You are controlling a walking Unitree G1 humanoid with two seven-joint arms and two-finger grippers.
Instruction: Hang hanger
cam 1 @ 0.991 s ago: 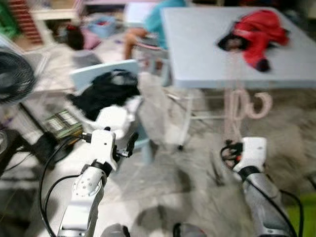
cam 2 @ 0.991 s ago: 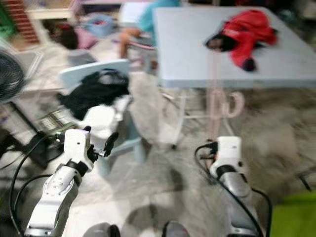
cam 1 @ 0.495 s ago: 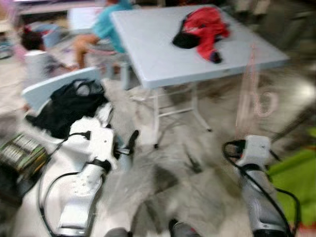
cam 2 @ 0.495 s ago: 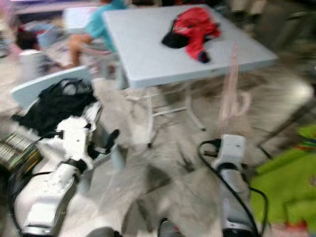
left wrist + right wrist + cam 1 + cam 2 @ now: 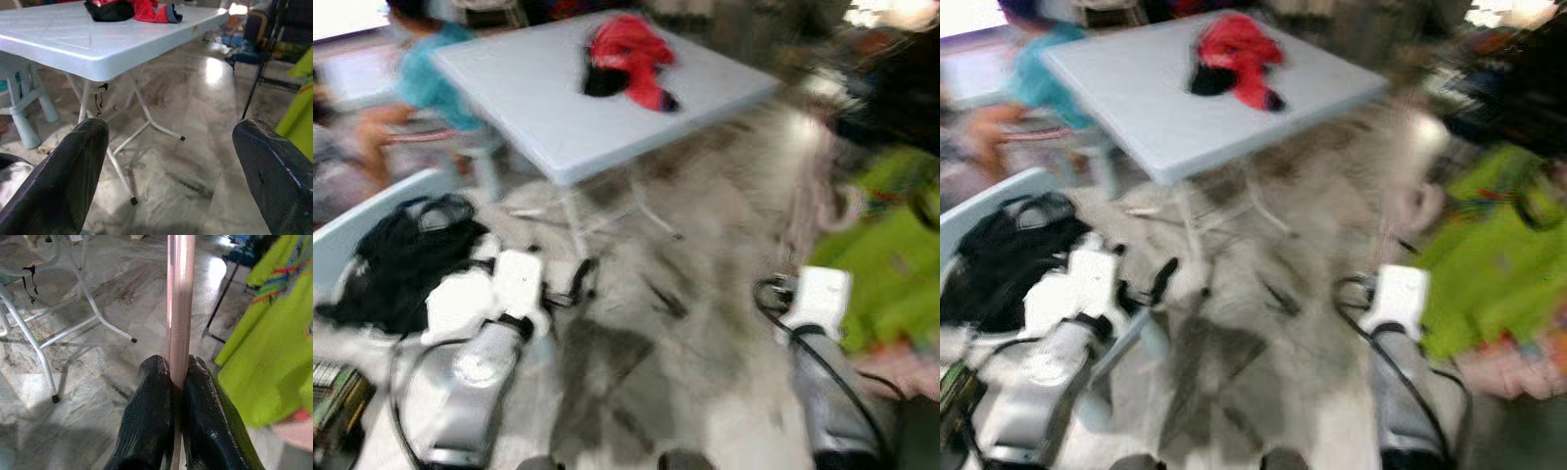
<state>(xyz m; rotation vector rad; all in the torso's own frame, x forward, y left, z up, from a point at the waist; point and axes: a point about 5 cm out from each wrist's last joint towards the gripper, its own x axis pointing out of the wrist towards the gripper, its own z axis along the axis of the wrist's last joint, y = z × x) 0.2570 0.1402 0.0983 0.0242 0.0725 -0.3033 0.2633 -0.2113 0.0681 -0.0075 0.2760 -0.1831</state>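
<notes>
A pink hanger (image 5: 180, 308) stands upright between the two black fingers of my right gripper (image 5: 177, 367), which is shut on its bar. In the blurred left eye view the hanger (image 5: 824, 201) rises above my right wrist (image 5: 822, 299), its hook beside green cloth. My left gripper (image 5: 171, 128) is open with nothing between its fingers, held low at the left (image 5: 579, 279) and pointing at the table's legs.
A pale blue folding table (image 5: 538, 98) with a red and black garment (image 5: 626, 49) stands ahead to the left. A person in a teal shirt (image 5: 416, 78) sits at its left side. Black clothes (image 5: 401, 255) lie on a chair. Bright green garments (image 5: 881, 264) hang at the right by a black stand (image 5: 221, 298).
The whole view has swung to the right: the table and chair slid left and green garments came in at the right. The right gripper still holds the hanger; the left stays open.
</notes>
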